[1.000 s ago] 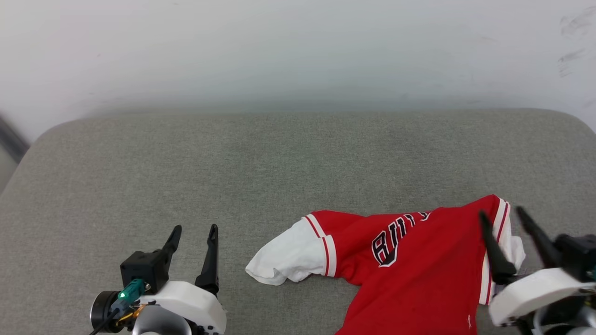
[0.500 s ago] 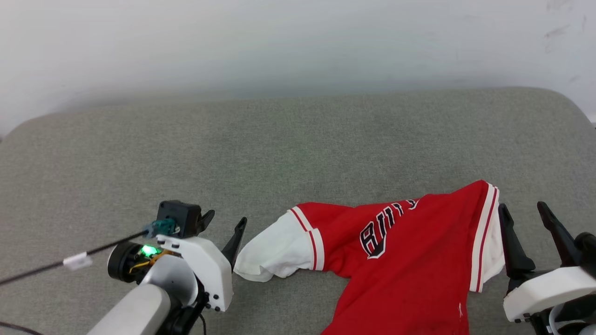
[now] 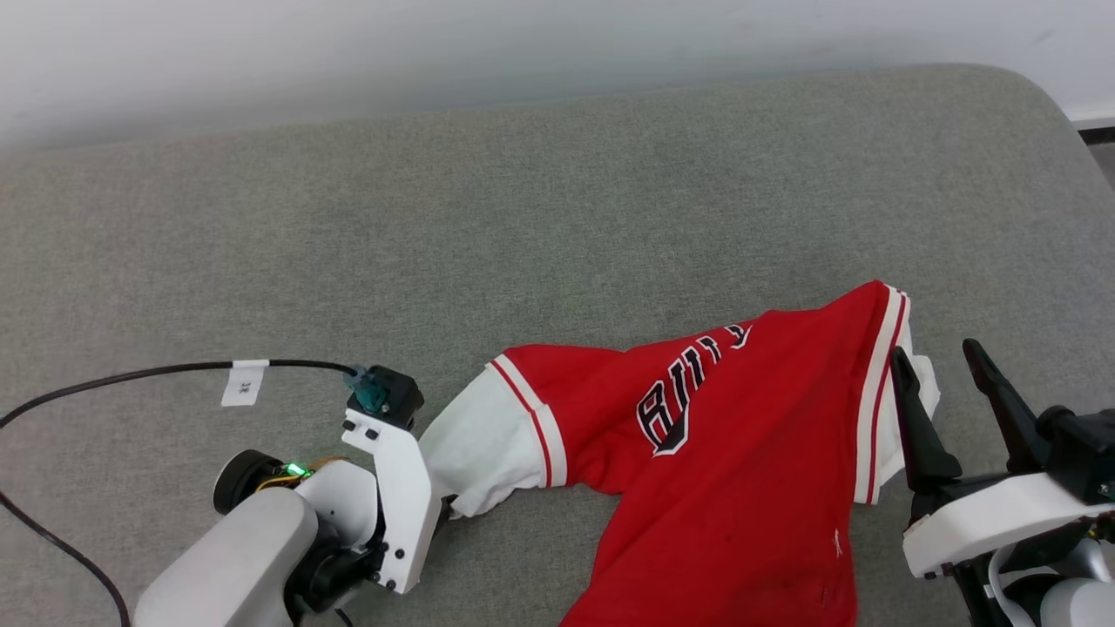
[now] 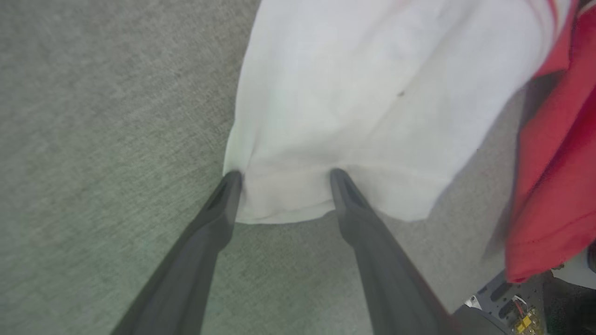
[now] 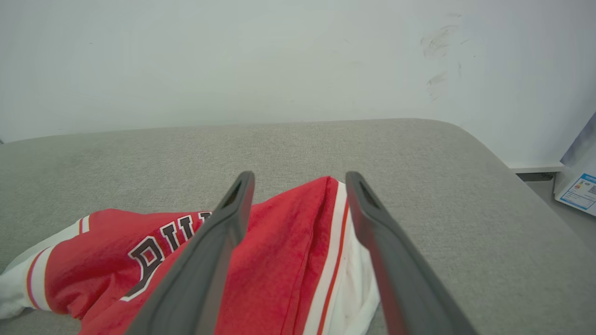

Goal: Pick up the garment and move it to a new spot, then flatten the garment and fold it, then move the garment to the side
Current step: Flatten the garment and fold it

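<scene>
Overhead head view; wrist views near garment (image 3: 740, 488)

1. Garment (image 3: 723, 488): lower part cut off by the head view's bottom edge; lettering creased, only partly legible.
2. Left gripper (image 4: 284, 179): in the head view, fingertips hidden beneath its own wrist.
3. Cable tag (image 3: 243, 384): marking too small to read.
4. Leaflet (image 5: 579, 190), past the cushion's (image 5: 465, 186) right edge: cut off, print illegible.
</scene>
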